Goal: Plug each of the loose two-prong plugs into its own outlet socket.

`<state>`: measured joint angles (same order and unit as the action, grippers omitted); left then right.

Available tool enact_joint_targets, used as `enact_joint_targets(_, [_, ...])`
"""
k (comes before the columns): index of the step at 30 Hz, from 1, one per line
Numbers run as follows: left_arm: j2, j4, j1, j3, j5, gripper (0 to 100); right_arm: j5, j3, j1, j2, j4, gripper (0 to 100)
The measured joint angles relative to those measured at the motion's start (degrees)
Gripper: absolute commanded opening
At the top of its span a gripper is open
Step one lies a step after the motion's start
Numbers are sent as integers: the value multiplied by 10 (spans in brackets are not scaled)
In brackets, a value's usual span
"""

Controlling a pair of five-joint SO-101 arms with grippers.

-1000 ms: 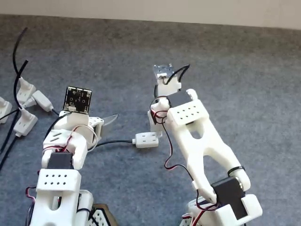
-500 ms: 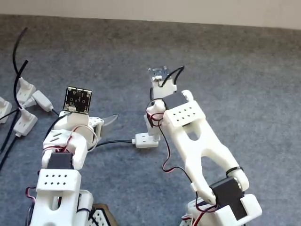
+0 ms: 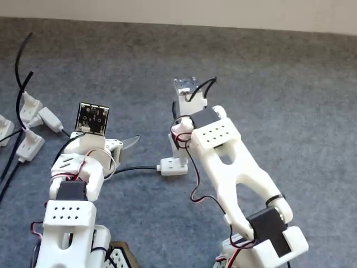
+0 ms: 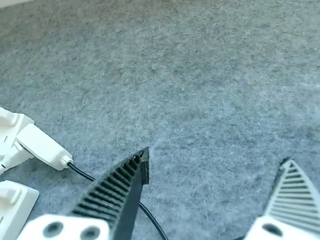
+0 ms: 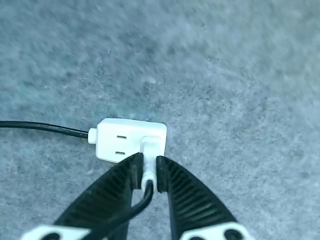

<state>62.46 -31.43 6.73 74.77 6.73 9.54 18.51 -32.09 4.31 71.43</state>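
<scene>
A white two-prong plug [image 5: 150, 148] is held pinched between the black fingers of the right gripper [image 5: 146, 162]. Its front end is set against one side of a white outlet socket [image 5: 125, 139], which lies on grey carpet [image 3: 290, 84] near the middle, with its black cord [image 3: 136, 167] trailing toward the left arm. Whether the prongs are seated cannot be told. Compared with a second ago, the right arm [image 3: 223, 156] is seen shifted slightly toward the left arm. The left gripper [image 4: 215, 155] is unchanged: it is spread wide open above bare carpet, near other plugs and sockets [image 3: 29, 144] at the left edge.
</scene>
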Motion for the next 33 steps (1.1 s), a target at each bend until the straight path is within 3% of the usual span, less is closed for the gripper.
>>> enact_joint_targets(33, [0, 0, 0, 0, 0, 383, 1, -2, -12, -25, 34, 5])
